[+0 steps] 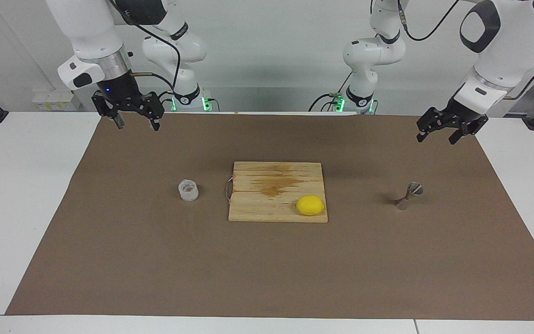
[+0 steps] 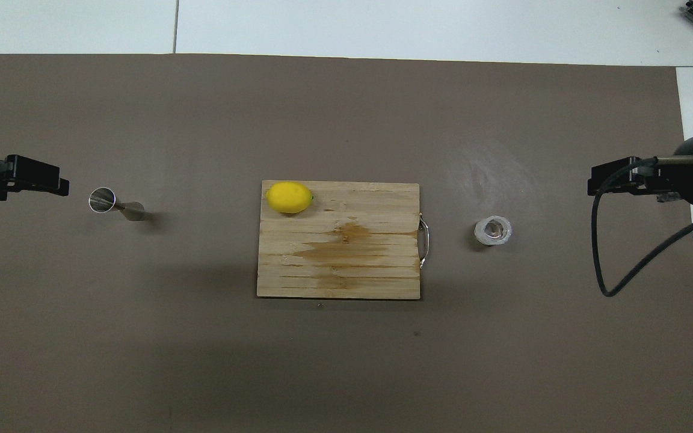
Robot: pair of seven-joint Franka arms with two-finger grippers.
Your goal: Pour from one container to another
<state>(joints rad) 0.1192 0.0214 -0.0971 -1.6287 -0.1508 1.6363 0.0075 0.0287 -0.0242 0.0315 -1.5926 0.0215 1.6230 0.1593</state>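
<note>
The scene is lit evenly and brightly from above, and both views are rendered sharp from edge to edge with no blur or visible bending of straight lines. Only short, soft shadows are cast: a small dark patch is thrown beside the jigger (image 2: pixel 117 204) near the left hand (image 1: pixel 435 136), and a faint broad shade is laid on the brown mat (image 2: pixel 202 361) along the wooden board (image 2: pixel 338 258). A pale, dull sheen is seen on the mat near the glass cup (image 2: pixel 492 231), between it and the right hand (image 1: pixel 137 123).
</note>
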